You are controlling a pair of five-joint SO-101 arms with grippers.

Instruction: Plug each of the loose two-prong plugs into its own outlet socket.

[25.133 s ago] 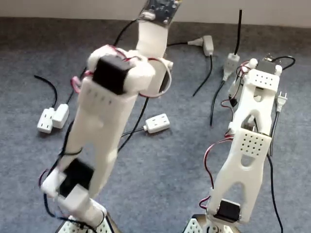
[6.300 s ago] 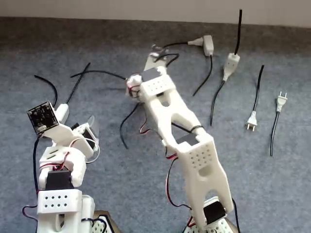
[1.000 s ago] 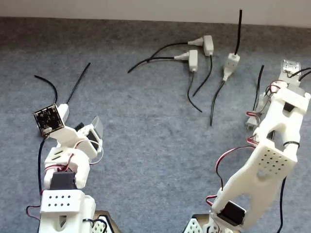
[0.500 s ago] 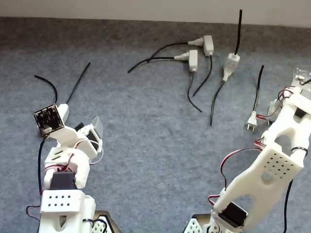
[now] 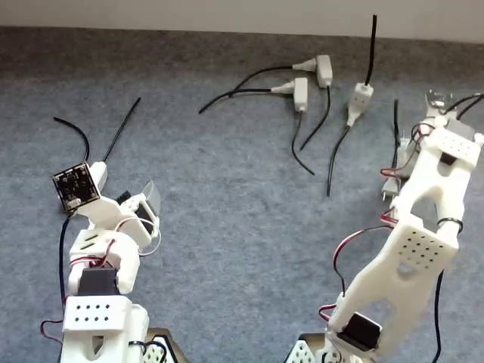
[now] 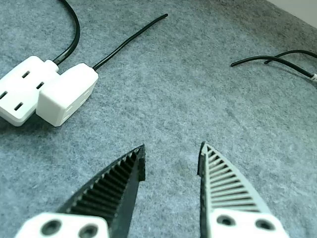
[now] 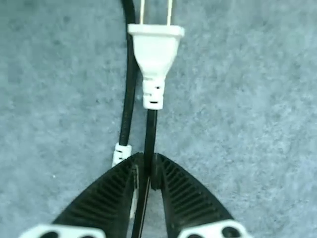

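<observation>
We reckoned this was the pick-up step. Our right hand (image 7: pixel 146 166) was pinching the black cord (image 7: pixel 150 130) just behind the white two-prong plug (image 7: pixel 155 44), which lay flat straight ahead of it, prongs pointing away. Next it'd need lifting and lining up with a free socket. Our left hand (image 6: pixel 171 157) sat spread, with a pair of sockets ahead of it. The worktop (image 5: pixel 227 227) was grey felt, with a pale wall (image 5: pixel 151 11) behind.

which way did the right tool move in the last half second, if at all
yes: the right tool went left, toward the white connector, shut on the plug cord
</observation>
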